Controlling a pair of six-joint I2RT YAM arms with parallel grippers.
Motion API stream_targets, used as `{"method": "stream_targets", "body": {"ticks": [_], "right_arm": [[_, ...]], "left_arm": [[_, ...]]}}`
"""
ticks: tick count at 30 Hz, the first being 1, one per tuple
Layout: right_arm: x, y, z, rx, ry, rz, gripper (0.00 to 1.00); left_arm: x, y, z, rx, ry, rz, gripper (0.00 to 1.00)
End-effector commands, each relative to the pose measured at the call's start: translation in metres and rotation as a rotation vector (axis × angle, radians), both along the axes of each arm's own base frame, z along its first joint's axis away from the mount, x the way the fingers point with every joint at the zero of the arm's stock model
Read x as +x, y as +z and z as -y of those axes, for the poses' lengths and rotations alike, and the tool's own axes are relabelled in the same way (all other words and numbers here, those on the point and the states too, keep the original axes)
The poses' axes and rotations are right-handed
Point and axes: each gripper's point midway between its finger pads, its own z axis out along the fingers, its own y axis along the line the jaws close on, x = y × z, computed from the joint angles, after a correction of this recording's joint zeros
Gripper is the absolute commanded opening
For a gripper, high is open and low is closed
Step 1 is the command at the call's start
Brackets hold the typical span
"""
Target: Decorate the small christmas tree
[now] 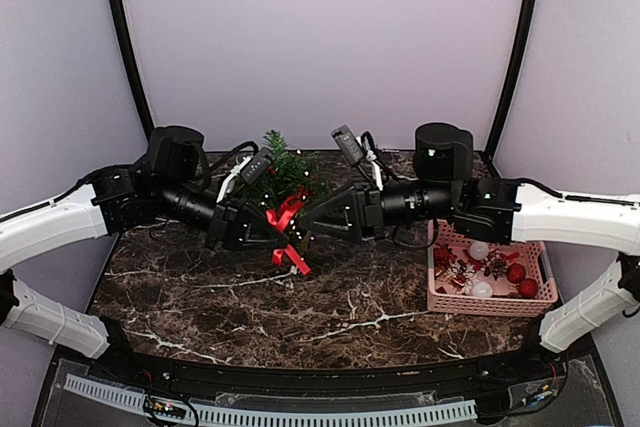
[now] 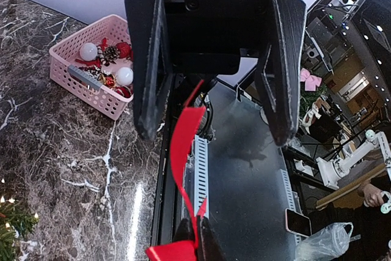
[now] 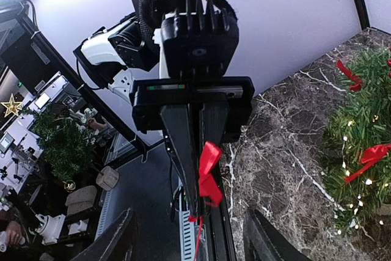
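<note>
Pinched together at the bottom of the left wrist view, the left claw is clamped on one end of a red ribbon, which runs from it toward the right claw. That claw faces it with jaws apart, one finger to each side of the ribbon and neither touching it, so it looks poised to take the free end. Both claws meet over the middle of the table, just in front of the small christmas tree, which stands upright near the far edge, a little left of centre. From the right wrist the tree already shows tiny lit lights and two bits of red ribbon among its branches, so some decorating appears done. Much seems left: the held ribbon hangs in the air in front of the tree rather than on it, and the pink basket by the right edge, toward the near corner, holds white baubles, red baubles and other trimmings. My judgement is that the task is in its early-to-middle part, with this ribbon the piece in hand.
</note>
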Motion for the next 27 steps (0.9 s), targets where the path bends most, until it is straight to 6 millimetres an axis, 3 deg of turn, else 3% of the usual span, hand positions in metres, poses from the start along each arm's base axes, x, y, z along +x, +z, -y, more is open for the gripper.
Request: {"method": "stream_targets", "body": {"ticks": [1, 9, 13, 16, 18, 19, 22, 23, 27], "right_arm": [[-0.004, 0.020, -0.019, 0.083, 0.056, 0.024, 0.56], [-0.007, 0.019, -0.037, 0.112, 0.099, 0.004, 0.37], [-0.009, 0.020, -0.041, 0.133, 0.116, -0.008, 0.19], [-0.010, 0.019, -0.042, 0.141, 0.126, -0.013, 0.00], [-0.006, 0.015, -0.041, 0.128, 0.105, -0.010, 0.00], [-0.003, 0.013, -0.039, 0.127, 0.085, -0.005, 0.00], [0.015, 0.017, -0.023, 0.146, -0.038, 0.019, 0.00], [0.023, 0.019, -0.016, 0.155, -0.085, 0.022, 0.00], [0.051, 0.022, 0.019, 0.201, -0.265, 0.038, 0.00]], "left_arm": [[-0.012, 0.012, -0.001, -0.038, -0.074, 0.037, 0.00], [-0.015, 0.007, 0.000, -0.041, -0.096, 0.032, 0.00], [-0.014, 0.005, 0.001, -0.038, -0.097, 0.031, 0.00], [-0.011, 0.000, 0.001, -0.024, -0.080, 0.040, 0.00], [-0.006, -0.004, 0.001, -0.011, -0.052, 0.052, 0.01], [-0.005, -0.004, 0.000, -0.009, -0.038, 0.059, 0.04], [0.008, -0.009, -0.003, 0.009, 0.053, 0.098, 0.40], [0.014, -0.009, -0.006, 0.013, 0.100, 0.125, 0.47], [0.035, -0.011, -0.022, 0.043, 0.269, 0.167, 0.65]]}}
